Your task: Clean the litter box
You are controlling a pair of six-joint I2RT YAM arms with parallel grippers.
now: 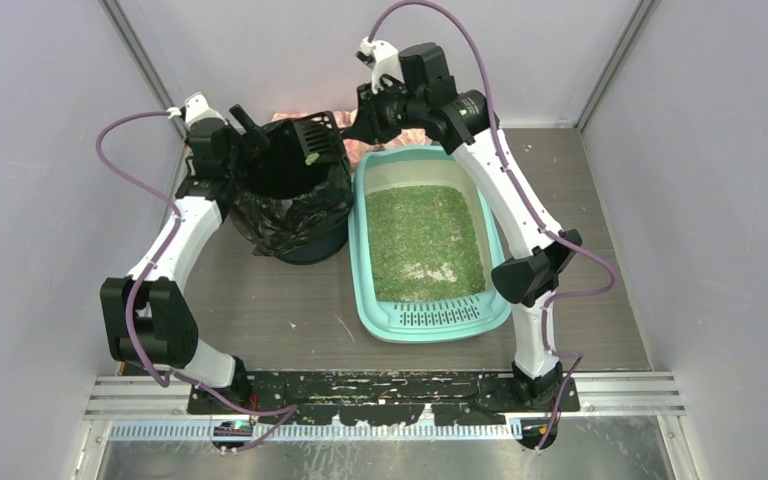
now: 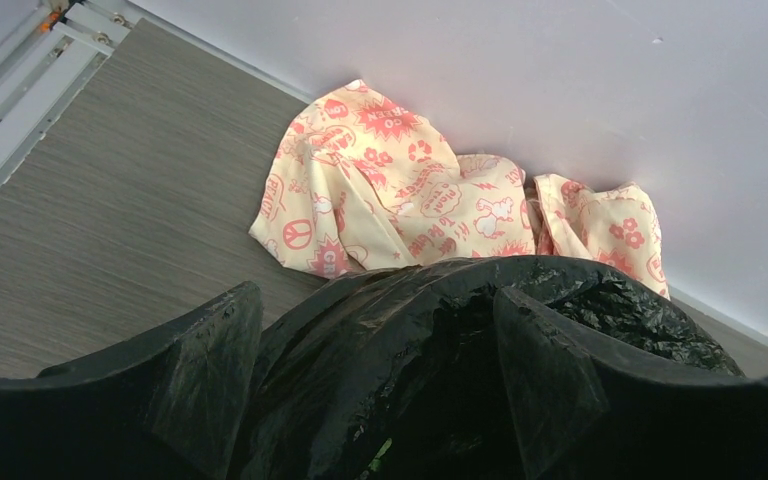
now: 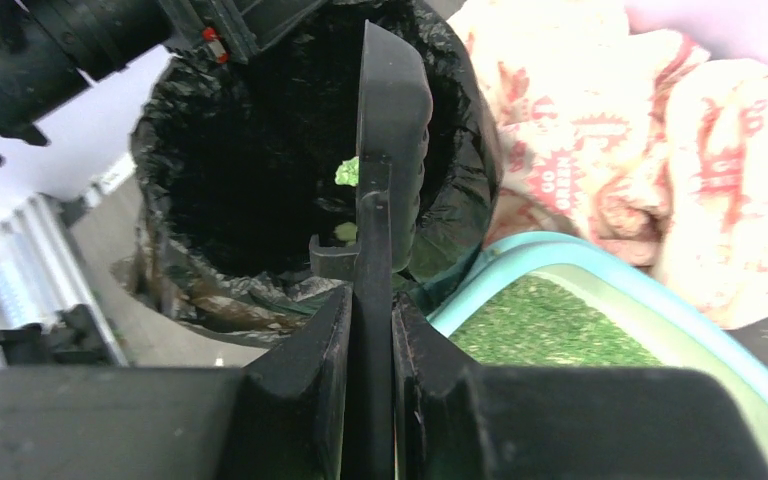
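Clamped on litter scoop (image 3: 392, 100) at right gripper (image 3: 370, 330), spread at left gripper (image 2: 375, 300) by bag-lined bin (image 1: 295, 215); mid-dump, probably more litter box (image 1: 372, 300) sifting ahead

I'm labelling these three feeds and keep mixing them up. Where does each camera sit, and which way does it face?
Top external: above and behind the bases, looking down on the litter box, the bin and both arms.
Left wrist: on the left arm, facing the patterned cloth beyond the bin; open left gripper below.
Right wrist: on the right arm, looking into the bin; right gripper shut on the scoop.
Shared: both wrist views show bin and cloth.
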